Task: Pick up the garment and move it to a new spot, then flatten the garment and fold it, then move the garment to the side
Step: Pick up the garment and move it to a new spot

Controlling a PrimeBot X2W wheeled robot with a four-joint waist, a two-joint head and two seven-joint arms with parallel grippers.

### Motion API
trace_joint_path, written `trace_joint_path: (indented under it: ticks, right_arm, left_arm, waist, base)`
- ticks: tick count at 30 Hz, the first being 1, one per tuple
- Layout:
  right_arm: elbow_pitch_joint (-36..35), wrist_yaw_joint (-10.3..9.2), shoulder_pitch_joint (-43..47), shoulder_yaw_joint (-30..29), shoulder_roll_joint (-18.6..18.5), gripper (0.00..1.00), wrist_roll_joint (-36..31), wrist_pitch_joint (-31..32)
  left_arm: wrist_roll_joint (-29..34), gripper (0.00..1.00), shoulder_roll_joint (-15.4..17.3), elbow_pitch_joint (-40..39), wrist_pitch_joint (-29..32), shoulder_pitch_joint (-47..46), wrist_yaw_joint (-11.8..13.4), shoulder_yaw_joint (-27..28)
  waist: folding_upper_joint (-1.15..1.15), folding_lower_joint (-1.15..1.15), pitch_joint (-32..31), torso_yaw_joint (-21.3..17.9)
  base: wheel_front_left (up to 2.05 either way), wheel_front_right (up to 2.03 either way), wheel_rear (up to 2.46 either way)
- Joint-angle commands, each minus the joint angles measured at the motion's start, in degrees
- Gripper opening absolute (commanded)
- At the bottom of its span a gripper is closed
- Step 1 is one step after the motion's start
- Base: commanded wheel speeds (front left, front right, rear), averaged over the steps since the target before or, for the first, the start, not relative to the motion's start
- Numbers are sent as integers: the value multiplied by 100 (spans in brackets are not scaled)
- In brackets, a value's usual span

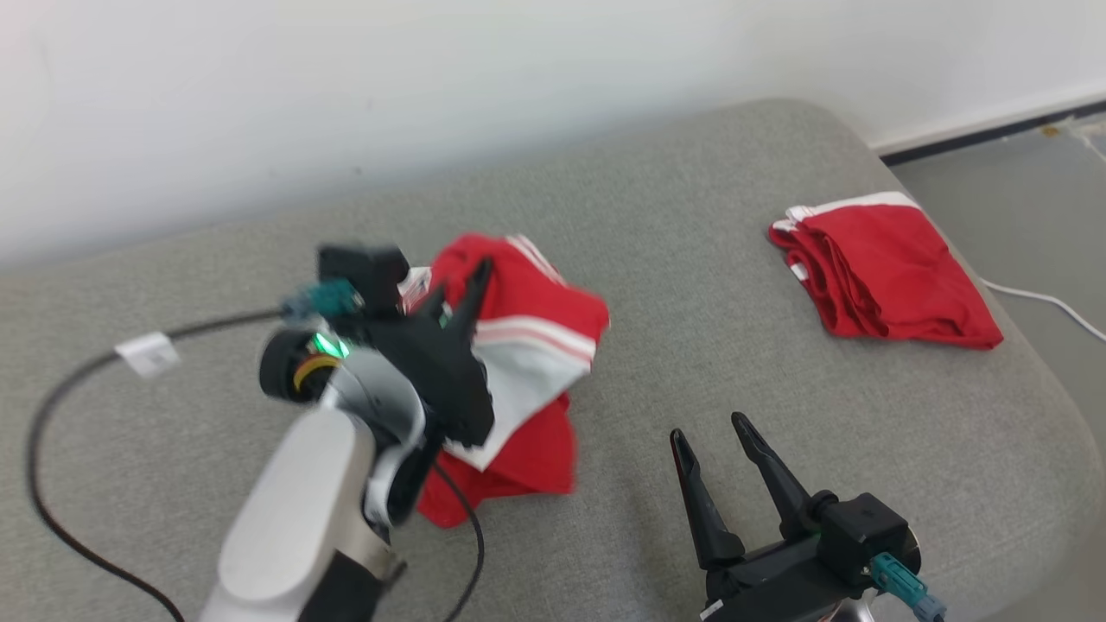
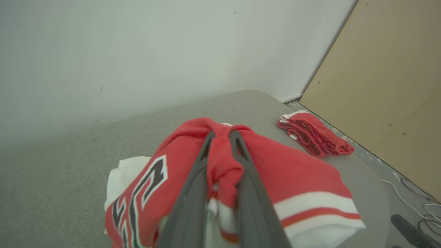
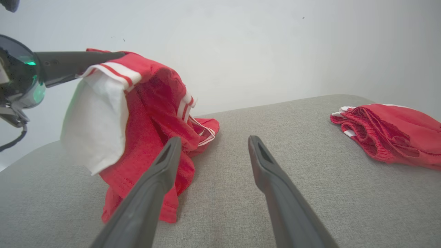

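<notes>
1. Grey upholstered cushion (image 1: 691,216) against a white wall carries everything; the red-and-white jersey (image 1: 536,320) sits centre-left in the head view.
2. Our left hand (image 2: 222,134) is clenched on a bunched red fold of the jersey, holding its top up while the lower hem rests on the cushion.
3. Our right hand (image 1: 708,425), at lower right, is spread wide and grasps nothing.
4. We judge the carry is in hand. We should let go of the jersey now, letting it fall onto the cushion well apart from the folded red garment (image 1: 890,268) at upper right.
5. Containers: we see none; only the folded garment lies flat on the cushion.
</notes>
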Motion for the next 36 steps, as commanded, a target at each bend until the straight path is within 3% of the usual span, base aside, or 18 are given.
trace_joint_path:
  ticks: [1,4,5,6,11,16,20,24,29,32,36]
  right_arm:
    - [38,-14,-47,1,24,100,37,-46]
    - [73,-14,-49,-25,23,100,49,-69]
    - [98,-14,-48,-35,22,100,50,-77]
    - [122,-14,-42,-45,22,100,52,-82]
    - [208,-14,20,-122,21,100,17,-115]
    - [264,-14,103,-278,21,100,-45,-116]
    - [281,-14,158,-402,21,100,-82,-123]
    - [251,-14,228,-592,20,100,-117,-149]
    - [263,-14,332,-950,21,100,-134,-225]
    - [321,-14,387,-1104,21,100,-140,-273]
    - [434,-14,452,-1238,21,100,-159,-320]
  left_arm:
    - [67,0,-34,330,-191,154,-7,-126]
    - [140,0,-60,669,-369,207,21,-269]
    - [184,25,-76,827,-478,231,43,-339]
    - [264,100,-88,969,-561,247,45,-443]
    - [75,100,-130,1284,-1139,452,75,-748]
    - [-29,100,-130,833,-1999,894,222,-736]
    - [109,100,68,330,-2668,1443,438,-572]
    - [255,100,222,-431,-2951,2120,720,-122]
    - [996,100,334,-1593,-2959,3081,1001,751]
    - [1332,100,249,-2022,-2961,3587,945,1228]
    - [1686,100,180,-2036,-2962,4102,786,1615]
  waist:
    - [0,1,192,-132]
    - [0,1,234,-116]
    - [0,1,243,-99]
    - [0,1,248,-76]
    - [0,1,167,157]
    - [0,1,25,433]
    - [0,1,-91,634]
    - [0,1,-160,824]
    - [0,1,-190,1007]
    - [0,1,-210,1060]
    - [0,1,-233,1087]
  base:
    - [0,0,0]
    - [0,0,0]
    - [0,0,0]
    - [0,0,0]
    - [0,0,0]
    - [0,0,0]
    - [0,0,0]
    - [0,0,0]
    - [0,0,0]
    - [0,0,0]
    - [0,0,0]
